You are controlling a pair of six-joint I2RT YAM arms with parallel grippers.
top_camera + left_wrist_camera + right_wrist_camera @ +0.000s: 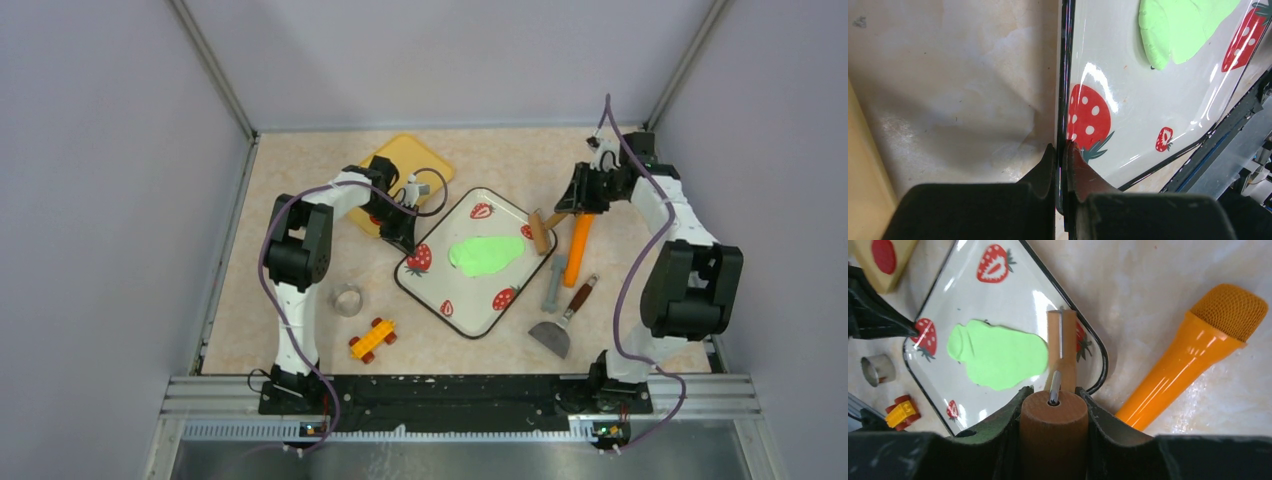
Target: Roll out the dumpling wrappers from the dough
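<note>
- Right gripper (1053,401) is clenched around the handle of the wooden rolling pin (1061,347), whose barrel rests at the rim of the strawberry tray (1013,300).
- The dough (487,252) lies flat mid-tray, just left of the barrel, on the left arm's side.
- Its long axis runs across the tray, roughly square to the barrel, so a push leftward looks right.
- Left gripper (1062,150) pinches the opposite rim, bracing the tray.

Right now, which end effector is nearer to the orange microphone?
Right. The right end effector, gripping the wooden roller, sits beside the orange microphone; the left end effector pinches the tray on its opposite edge.
</note>
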